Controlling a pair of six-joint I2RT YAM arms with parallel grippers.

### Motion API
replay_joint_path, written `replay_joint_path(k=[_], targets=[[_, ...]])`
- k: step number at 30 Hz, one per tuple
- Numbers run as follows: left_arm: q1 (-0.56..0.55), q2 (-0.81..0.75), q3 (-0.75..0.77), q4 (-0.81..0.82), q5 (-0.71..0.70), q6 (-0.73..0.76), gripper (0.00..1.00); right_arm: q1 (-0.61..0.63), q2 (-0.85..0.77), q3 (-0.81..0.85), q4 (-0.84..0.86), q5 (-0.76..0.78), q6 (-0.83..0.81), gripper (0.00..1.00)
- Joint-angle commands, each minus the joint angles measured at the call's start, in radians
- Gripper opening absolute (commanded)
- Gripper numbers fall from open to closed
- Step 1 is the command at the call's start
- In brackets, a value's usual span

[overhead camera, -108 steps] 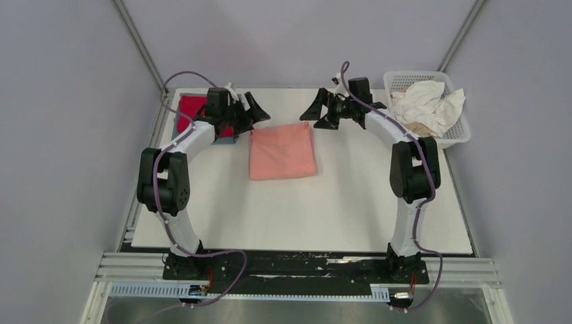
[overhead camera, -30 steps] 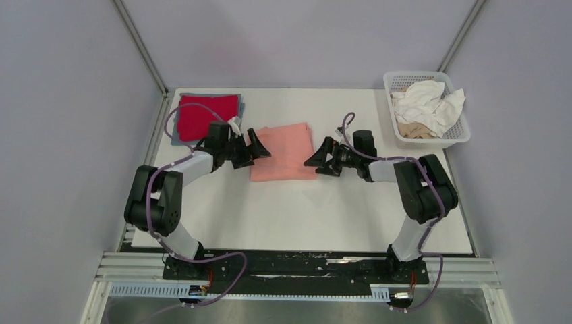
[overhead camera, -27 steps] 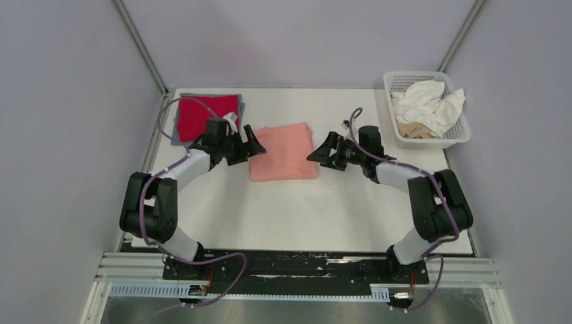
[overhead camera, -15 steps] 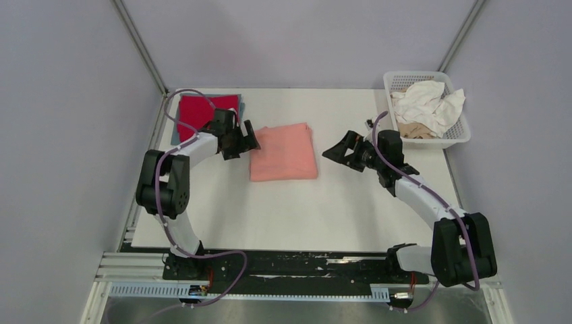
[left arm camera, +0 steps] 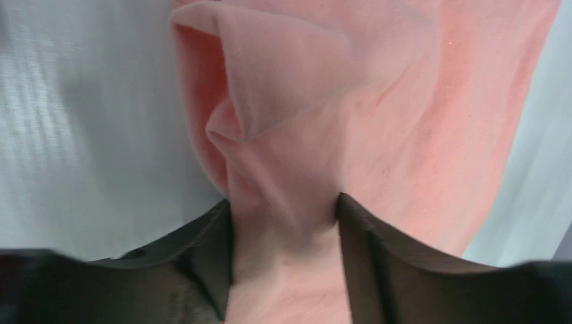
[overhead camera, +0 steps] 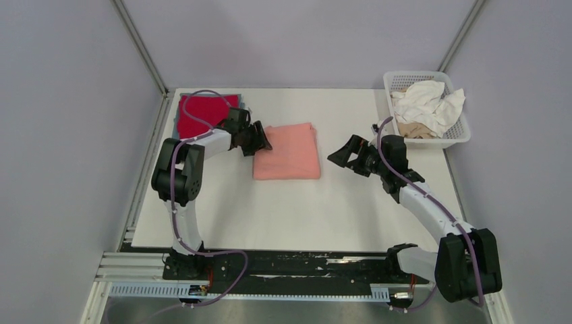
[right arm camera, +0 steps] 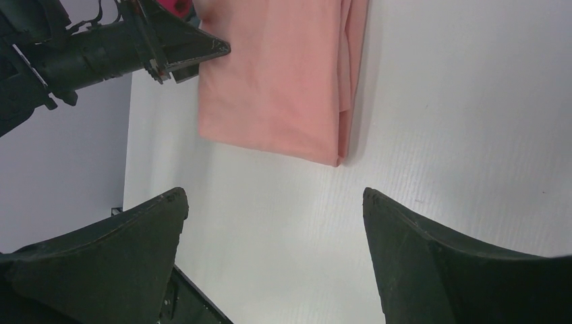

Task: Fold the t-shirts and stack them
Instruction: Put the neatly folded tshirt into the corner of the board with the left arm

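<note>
Bunched salmon-pink shirt [left arm camera: 411,128] between left claw's closing fingers.

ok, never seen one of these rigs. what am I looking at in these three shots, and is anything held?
Two robot arms are bolted at the near edge of a white table. The wide shot is from a fixed camera above and behind them; each close-up is from a camera on one wrist. On the table: a folded salmon-pink t-shirt, a folded red t-shirt far left, and a basket of crumpled white cloth far right. The left arm's fingers are closing on a bunch of the salmon-pink t-shirt's edge. The right arm's fingers stand open over bare table, holding nothing.
</note>
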Motion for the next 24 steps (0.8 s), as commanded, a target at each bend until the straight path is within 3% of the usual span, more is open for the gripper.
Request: replay_joint_path(k=[1, 6, 10, 17, 24], targets=[[-0.089, 0.094, 0.067, -0.148, -0.133, -0.029, 0.55, -0.007, -0.019, -0.001, -0.016, 0.030, -0.024, 1.00], [-0.157, 0.162, 0.182, -0.296, -0.371, -0.035, 0.26, -0.010, -0.017, 0.001, -0.026, 0.031, -0.024, 1.00], [-0.165, 0.189, 0.249, -0.349, -0.469, -0.019, 0.02, -0.013, -0.023, -0.003, -0.031, 0.043, -0.029, 1.00], [-0.162, 0.165, 0.382, -0.338, -0.707, 0.173, 0.00, -0.015, -0.044, -0.011, -0.048, 0.119, -0.050, 1.00], [-0.089, 0.071, 0.426, -0.134, -0.655, 0.433, 0.00, -0.017, -0.062, -0.011, -0.058, 0.159, -0.075, 1.00]])
